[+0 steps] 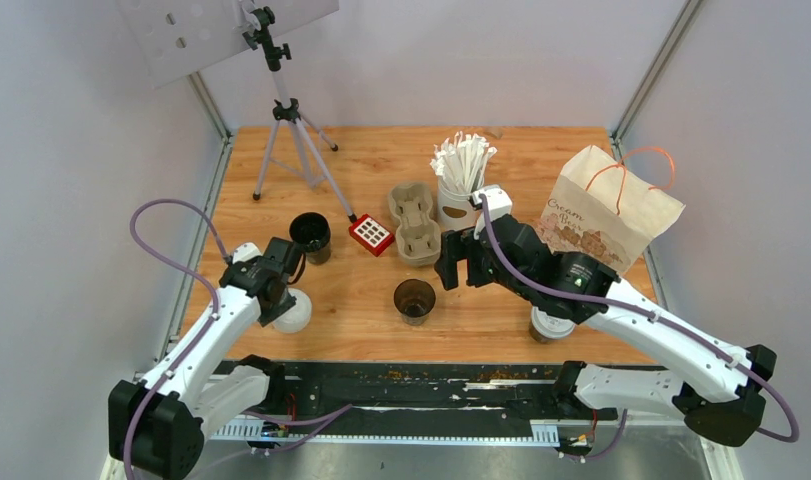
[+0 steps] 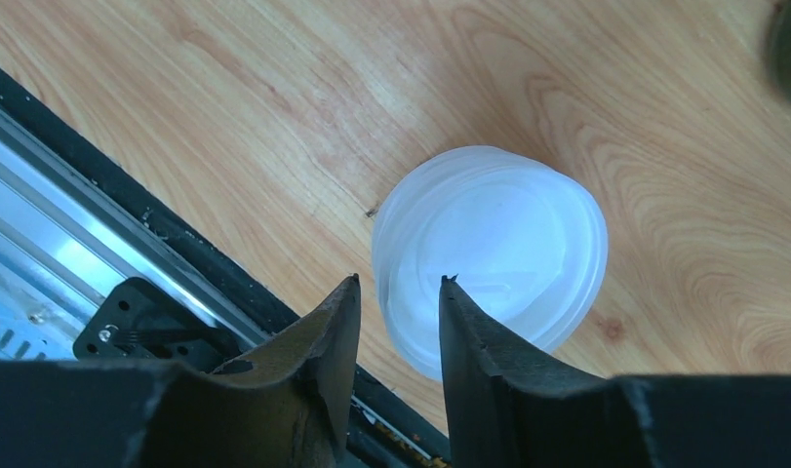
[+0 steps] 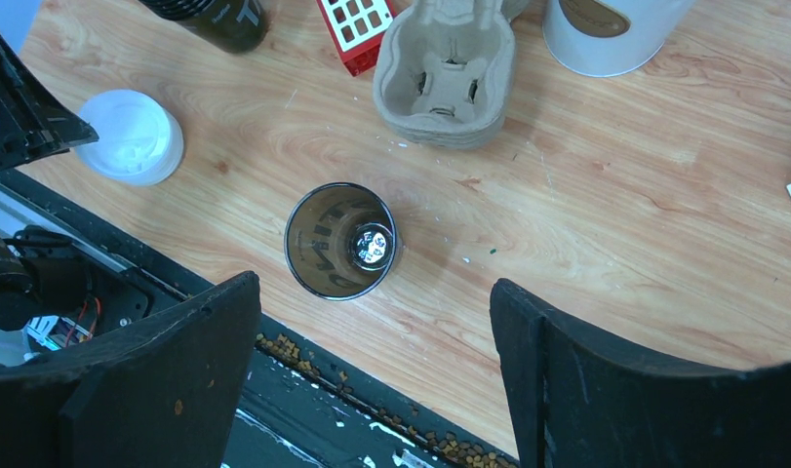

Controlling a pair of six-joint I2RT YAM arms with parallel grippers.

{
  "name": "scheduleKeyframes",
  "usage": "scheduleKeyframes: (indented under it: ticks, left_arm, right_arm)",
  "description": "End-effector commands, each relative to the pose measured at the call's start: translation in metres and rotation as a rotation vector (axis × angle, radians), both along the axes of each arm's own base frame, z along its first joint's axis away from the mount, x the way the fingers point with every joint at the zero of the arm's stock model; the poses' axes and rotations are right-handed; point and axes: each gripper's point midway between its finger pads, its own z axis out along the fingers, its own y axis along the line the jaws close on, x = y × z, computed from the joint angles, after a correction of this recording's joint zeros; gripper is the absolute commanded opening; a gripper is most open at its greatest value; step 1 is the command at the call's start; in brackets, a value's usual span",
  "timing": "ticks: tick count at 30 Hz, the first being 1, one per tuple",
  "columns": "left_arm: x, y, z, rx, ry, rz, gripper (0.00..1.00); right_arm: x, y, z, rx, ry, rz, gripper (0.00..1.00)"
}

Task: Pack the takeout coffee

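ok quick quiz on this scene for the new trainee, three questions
1. True or false: the dark cup nearest the right gripper has its lid on.
2. What lies at the tips of the left gripper? A) a white lid B) a spoon C) a sponge
3. Fill in: the pulp tray lies between the red block and the white cup holding ____.

Key: 1 false, the cup is open at the top. 2 A, the white lid. 3 sticks.
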Motion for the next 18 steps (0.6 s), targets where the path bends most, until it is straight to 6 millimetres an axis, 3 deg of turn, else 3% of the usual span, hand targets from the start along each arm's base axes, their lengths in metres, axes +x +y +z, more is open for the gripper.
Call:
scheduleKeyframes:
  ticks: [1,6,13,15,18]
  left_arm:
    - [0.009,0.000,-0.001,-0.025,-0.070,0.067,0.40]
    - [0.012,0.000,0.002,-0.024,-0.086,0.060,0.29]
    - [0.009,0.002,0.010,-0.023,-0.113,0.059,0.27]
    - [0.007,0.003,0.010,-0.026,-0.127,0.063,0.20]
    - [0.007,0.003,0.008,-0.032,-0.141,0.067,0.01]
  right_arm:
    - [0.002,0.010,0.006,0.010,-0.017,0.030,0.87]
    - [0.002,0.008,0.003,0.007,-0.013,0.026,0.87]
    - [-0.002,0.014,-0.001,0.028,0.020,0.038,0.86]
    - [-0.003,0.014,-0.002,0.030,0.026,0.038,0.86]
    - [-0.003,0.016,-0.005,0.030,0.029,0.044,0.86]
